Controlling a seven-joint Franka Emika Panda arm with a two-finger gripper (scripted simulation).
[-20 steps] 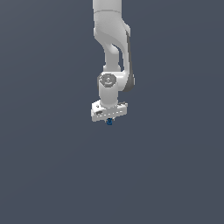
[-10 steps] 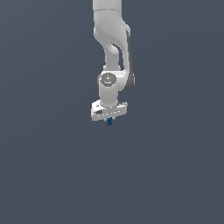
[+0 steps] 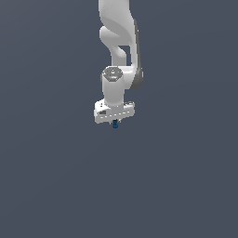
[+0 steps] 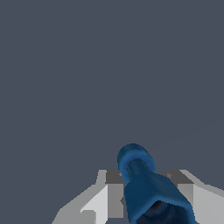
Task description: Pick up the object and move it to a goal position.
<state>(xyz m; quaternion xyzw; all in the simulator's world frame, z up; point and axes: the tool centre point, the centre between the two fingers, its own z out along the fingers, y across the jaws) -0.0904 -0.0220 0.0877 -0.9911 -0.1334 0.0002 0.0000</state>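
Observation:
The object (image 3: 115, 124) is a tiny dark-blue peg that sticks out below my white gripper (image 3: 115, 122) in the exterior view, near the middle of the picture. In the wrist view the peg (image 4: 144, 179) fills the space between my two fingers (image 4: 111, 192), with its rounded wider end pointing away from the camera. The fingers press on it from both sides. The gripper hangs under the white arm over the plain dark grey ground.
The arm with the held peg has shifted very slightly; the wrist has risen a little. The grip on the peg is the same.

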